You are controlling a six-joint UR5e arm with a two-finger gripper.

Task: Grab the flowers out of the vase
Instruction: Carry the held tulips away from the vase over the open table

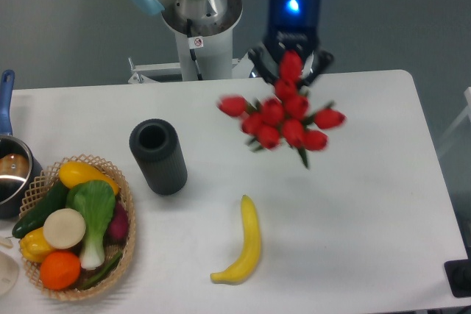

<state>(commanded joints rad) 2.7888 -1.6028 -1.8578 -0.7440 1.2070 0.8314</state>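
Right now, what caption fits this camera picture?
Gripper holds red flowers above the table, right of the empty vase.

Yellow banana (241,246) on the white table (368,204); wicker basket (125,244) of vegetables, pot (13,174) at left edge.

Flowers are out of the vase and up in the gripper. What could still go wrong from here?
The flowers look blurred and hang well below the gripper, so the grip may sit near one end; they could swing or slip out. If they drop, they might land on the banana or knock the empty vase.
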